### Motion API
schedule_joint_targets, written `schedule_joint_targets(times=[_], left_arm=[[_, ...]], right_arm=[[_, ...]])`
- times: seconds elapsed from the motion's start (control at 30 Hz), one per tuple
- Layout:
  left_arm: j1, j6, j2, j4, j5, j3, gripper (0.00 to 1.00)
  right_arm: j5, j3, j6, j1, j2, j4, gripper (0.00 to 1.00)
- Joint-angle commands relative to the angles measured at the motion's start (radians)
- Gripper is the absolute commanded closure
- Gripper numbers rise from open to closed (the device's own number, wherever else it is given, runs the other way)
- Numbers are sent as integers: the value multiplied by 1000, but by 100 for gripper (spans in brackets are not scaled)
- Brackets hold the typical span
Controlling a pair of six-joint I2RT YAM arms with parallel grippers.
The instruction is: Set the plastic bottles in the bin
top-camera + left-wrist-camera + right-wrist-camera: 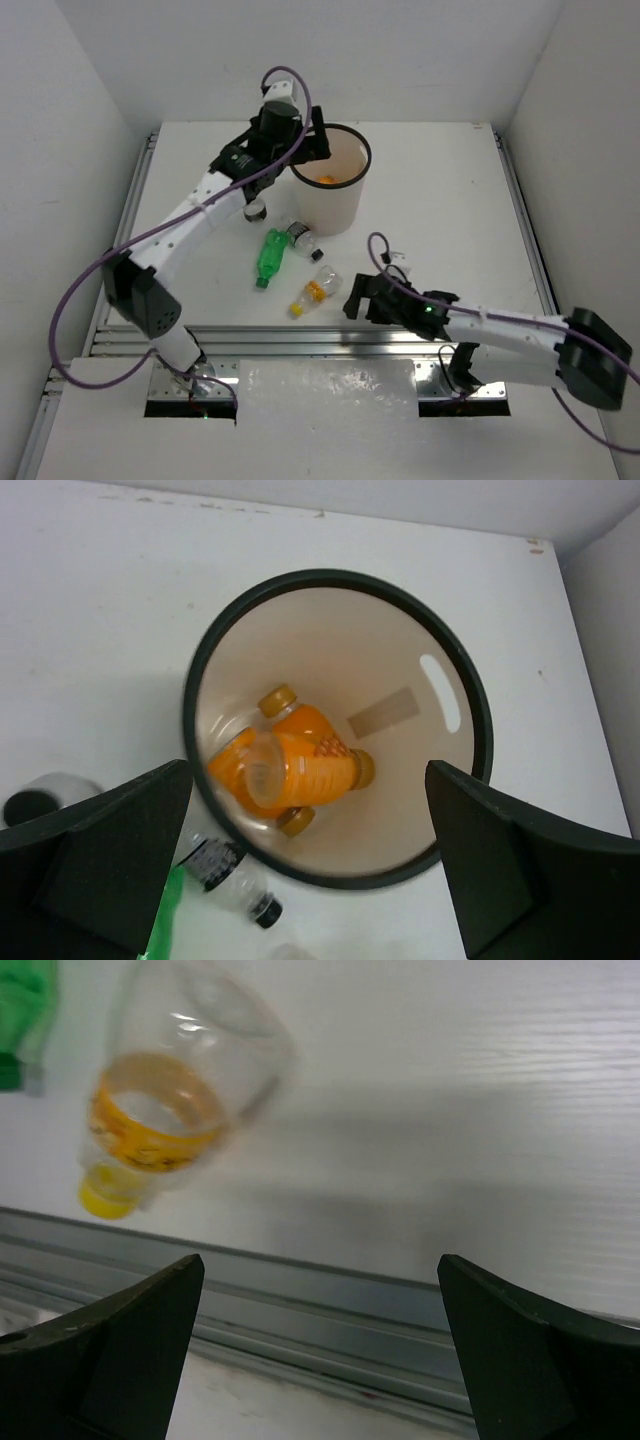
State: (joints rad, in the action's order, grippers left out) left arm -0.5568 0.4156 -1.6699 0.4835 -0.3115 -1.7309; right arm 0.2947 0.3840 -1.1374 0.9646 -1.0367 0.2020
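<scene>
Left jaws spread over bin (330,577) — right jaws spread, yellow-capped bottle (165,1100) near table edge (350,1260).

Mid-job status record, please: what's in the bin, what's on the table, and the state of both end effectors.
in bin: three orange bottles, lying at the bottom of the bin
on table: green bottle; yellow-capped clear bottle; black-capped clear bottle beside the bin; second black-capped bottle under the left arm
left end effector: open, empty, above the bin's mouth
right end effector: open, empty, low beside the yellow-capped clear bottle
not yet binned: four bottles
</scene>
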Motion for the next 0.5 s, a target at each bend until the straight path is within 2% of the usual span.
schedule_joint_targets(times=[0.0,0.1,0.13,0.2,0.27,0.37,0.47], left_arm=[[-2,-5,247,-3,-60,101,0],[-2,14,427,10,-69,281,0],[-2,17,522,12,-57,324,0],[0,34,614,17,-46,454,0],[0,40,728,38,-52,539,0],[1,32,814,76,-66,573,0],[0,11,848,116,-63,583,0]], right_arm=[[330,222,-273,147,-158,52,1],[403,341,-416,220,-305,152,1],[403,370,-424,235,-342,157,1],[391,466,-432,243,-448,166,1],[400,593,-491,246,-526,272,1],[415,770,-603,247,-692,490,1],[411,845,-645,249,-804,544,1]])
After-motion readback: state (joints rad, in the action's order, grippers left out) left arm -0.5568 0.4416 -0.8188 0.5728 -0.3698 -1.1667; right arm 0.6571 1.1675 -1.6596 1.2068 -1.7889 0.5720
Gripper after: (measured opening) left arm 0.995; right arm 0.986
